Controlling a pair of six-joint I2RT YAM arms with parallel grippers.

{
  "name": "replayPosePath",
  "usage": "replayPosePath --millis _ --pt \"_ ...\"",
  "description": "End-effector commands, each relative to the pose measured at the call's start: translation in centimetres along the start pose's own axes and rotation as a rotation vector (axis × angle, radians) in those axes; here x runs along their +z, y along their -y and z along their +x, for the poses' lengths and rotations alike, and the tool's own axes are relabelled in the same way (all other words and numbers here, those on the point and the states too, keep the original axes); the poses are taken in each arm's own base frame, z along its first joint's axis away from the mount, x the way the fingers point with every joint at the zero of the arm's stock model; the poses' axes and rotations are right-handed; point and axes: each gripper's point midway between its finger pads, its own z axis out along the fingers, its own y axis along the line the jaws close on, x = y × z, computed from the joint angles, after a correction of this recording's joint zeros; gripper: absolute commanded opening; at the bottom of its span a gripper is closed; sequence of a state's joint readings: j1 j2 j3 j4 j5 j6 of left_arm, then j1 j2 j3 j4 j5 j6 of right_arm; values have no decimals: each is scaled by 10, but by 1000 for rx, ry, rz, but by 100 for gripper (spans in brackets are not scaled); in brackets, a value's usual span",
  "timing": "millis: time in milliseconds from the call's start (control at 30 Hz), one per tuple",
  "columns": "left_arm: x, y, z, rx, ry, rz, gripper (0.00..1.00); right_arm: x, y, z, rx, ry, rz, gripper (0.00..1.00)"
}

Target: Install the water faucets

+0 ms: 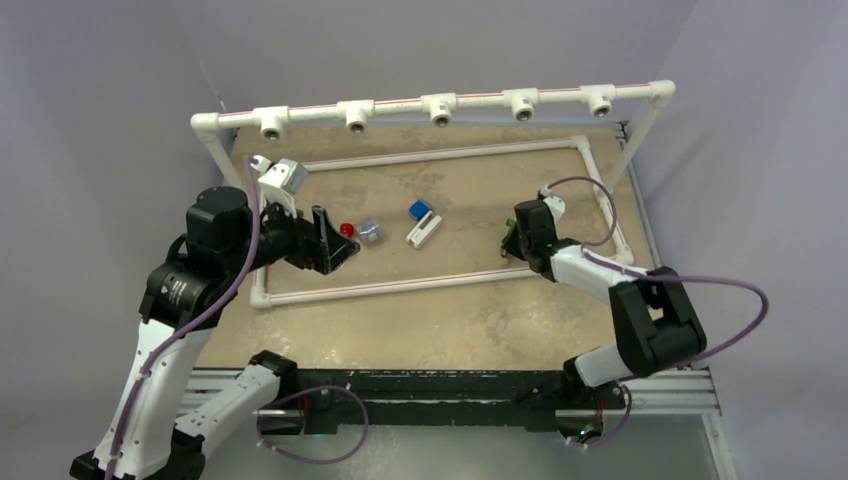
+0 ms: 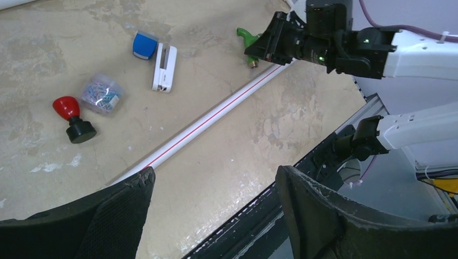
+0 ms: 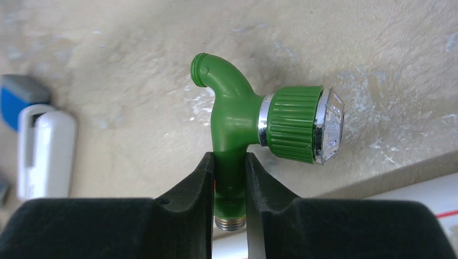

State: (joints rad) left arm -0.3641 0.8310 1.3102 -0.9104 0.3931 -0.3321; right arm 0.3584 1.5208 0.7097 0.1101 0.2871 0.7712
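Observation:
My right gripper (image 3: 229,162) is shut on the stem of the green faucet (image 3: 237,124), just above its metal thread. The curved spout points away from me and the ribbed knob sticks out to the right, close over the table. The left wrist view shows the same green faucet (image 2: 247,39) in the right gripper (image 2: 264,46) by the floor pipe. The white stapler beside the blue block (image 1: 423,230) lies mid-table. The black stamp with red handle (image 1: 347,229) lies just right of my left gripper (image 1: 335,240). That gripper is open and holds nothing (image 2: 213,175).
A raised white pipe with several tee fittings (image 1: 440,108) runs along the back. A rectangular pipe frame (image 1: 400,284) lies flat on the table around the parts. A small clear box of clips (image 1: 370,231) sits beside the red-handled stamp.

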Motion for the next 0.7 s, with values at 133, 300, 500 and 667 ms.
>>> replayPosePath --millis 133,300,500,667 --pt "1 4 -9 -19 24 12 82 -68 -38 -37 -59 112 -246 0" --pt "2 6 -12 -37 24 18 82 -106 -56 -39 -117 121 -401 0" --pt "3 15 -12 -70 28 63 82 -168 -87 -36 -241 154 -691 0" --pt "4 22 -9 -96 21 112 82 -220 -110 -21 -384 179 -958 0"
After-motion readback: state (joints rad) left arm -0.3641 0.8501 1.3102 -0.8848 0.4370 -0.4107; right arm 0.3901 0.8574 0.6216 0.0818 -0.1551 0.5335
